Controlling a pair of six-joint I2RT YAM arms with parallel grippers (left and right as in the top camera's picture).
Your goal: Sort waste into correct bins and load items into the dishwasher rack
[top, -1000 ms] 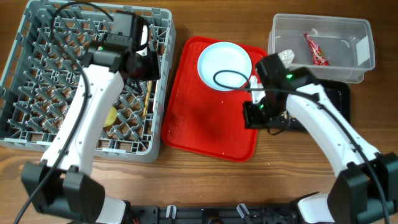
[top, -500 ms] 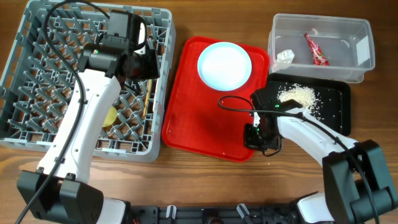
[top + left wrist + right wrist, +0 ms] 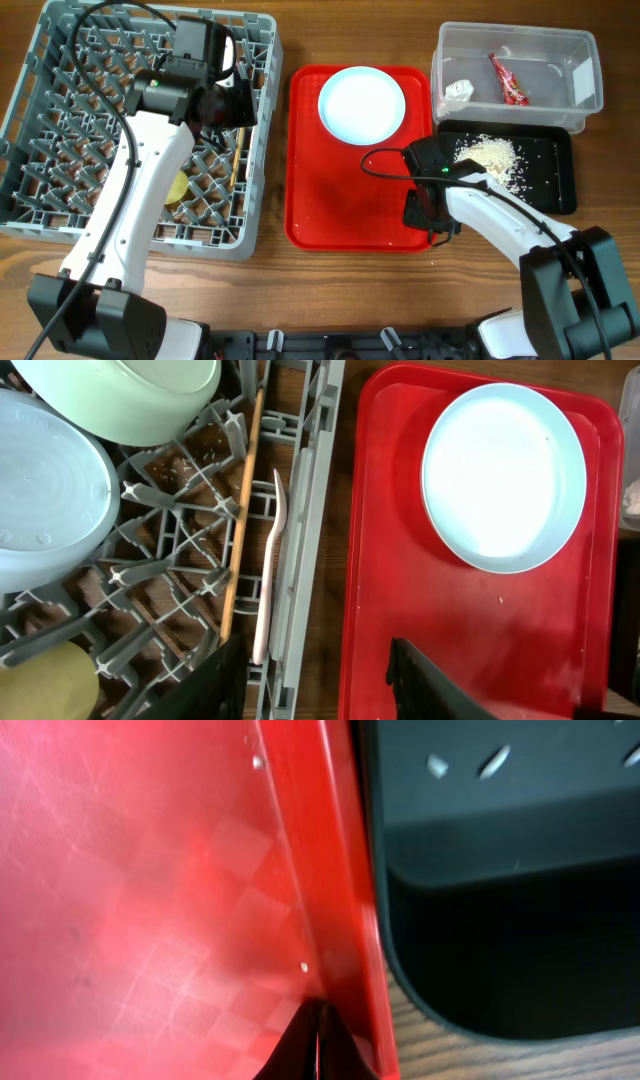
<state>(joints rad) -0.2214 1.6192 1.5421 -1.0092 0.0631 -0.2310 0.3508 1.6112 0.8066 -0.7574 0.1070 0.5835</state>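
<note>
Two slim pieces, a wooden chopstick (image 3: 243, 520) and a white fork (image 3: 271, 575), lie side by side along the right wall of the rack (image 3: 70, 120). Their long axes run away from the robot, parallel to the long side of the red tray (image 3: 340, 200); which end of the fork bears the tines I cannot tell. At the end of an arm stretched out over the rack, the left gripper (image 3: 315, 690) hangs above that wall, partly open and holding nothing. On a low, bent arm, the right gripper (image 3: 318, 1030) is pressed shut against the inside of the red tray's right rim near the front corner, beside the black tray (image 3: 550, 185) of pale crumbs (image 3: 490, 155). A round, pale plate (image 3: 362, 105) sits at the red tray's far end.
</note>
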